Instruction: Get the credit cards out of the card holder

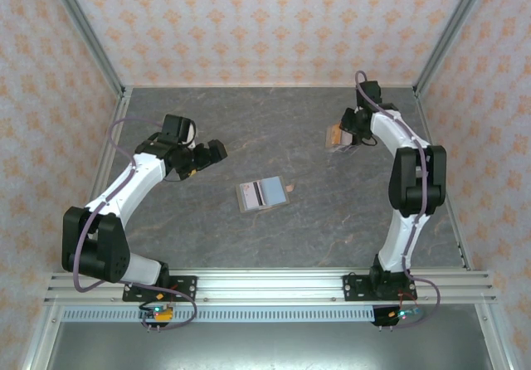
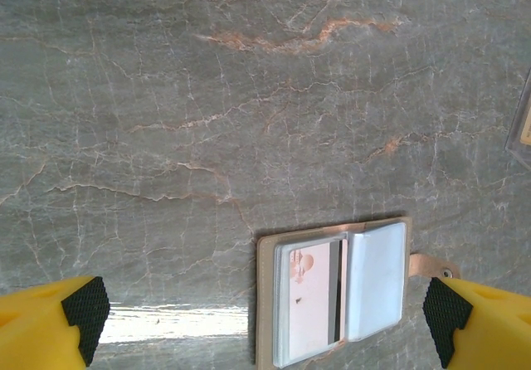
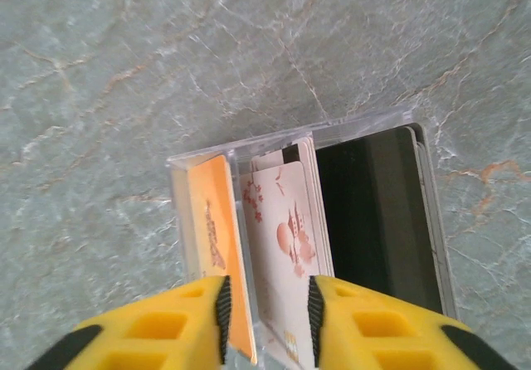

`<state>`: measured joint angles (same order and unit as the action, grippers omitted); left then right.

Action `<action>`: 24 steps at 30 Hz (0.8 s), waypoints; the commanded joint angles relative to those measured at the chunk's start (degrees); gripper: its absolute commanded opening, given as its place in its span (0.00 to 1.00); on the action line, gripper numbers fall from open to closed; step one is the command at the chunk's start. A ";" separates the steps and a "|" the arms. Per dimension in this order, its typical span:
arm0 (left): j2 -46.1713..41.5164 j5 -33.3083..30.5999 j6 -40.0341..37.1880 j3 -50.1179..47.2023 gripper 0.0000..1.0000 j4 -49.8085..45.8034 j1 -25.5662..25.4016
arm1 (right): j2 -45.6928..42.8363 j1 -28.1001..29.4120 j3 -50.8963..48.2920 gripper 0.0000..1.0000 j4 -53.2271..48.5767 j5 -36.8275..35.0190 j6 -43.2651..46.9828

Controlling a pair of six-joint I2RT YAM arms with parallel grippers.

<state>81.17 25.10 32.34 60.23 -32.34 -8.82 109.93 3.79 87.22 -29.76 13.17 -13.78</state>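
- One card holder [image 1: 262,194] lies open and flat at mid-table, a patterned card [image 2: 311,295] in one pocket.
- Left gripper [image 2: 265,316] hovers near it, fingers fully apart, empty.
- Right gripper [image 3: 267,308], fingers partly apart, straddles upright cards [image 3: 286,237] inside a clear box [image 3: 249,142] far right.

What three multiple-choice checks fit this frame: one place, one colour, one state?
1. The card holder lies: A at the far wall; B middle of the table; C off the near edge.
2. The card at the left wall of the clear box is: A orange; B green; C blue.
3. The left gripper is: A shut; B shut on a card; C open.
Key: B, top view shows it flat mid-table; A, the orange card stands leftmost in the right wrist view; C, its pads stand wide apart, holding nothing.
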 commanded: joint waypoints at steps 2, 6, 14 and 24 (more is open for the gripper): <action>-0.38 -0.59 2.40 -0.92 1.00 -0.24 0.56 | -7.59 0.49 -2.84 0.44 -3.06 1.16 -2.40; -0.61 -2.49 3.28 -1.16 1.00 -0.84 0.56 | -12.17 4.83 -6.08 0.53 -5.69 1.72 -2.87; -0.39 -7.00 4.47 -2.84 1.00 -1.25 0.65 | -15.97 25.06 -10.84 0.60 -7.24 -0.35 -5.09; -2.25 -8.16 6.33 -6.38 1.00 -0.13 1.12 | -4.72 39.88 -9.75 0.51 -2.86 5.26 -9.77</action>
<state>80.97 18.81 37.67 55.00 -32.49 -8.08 102.24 43.86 77.12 -34.22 15.79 -20.97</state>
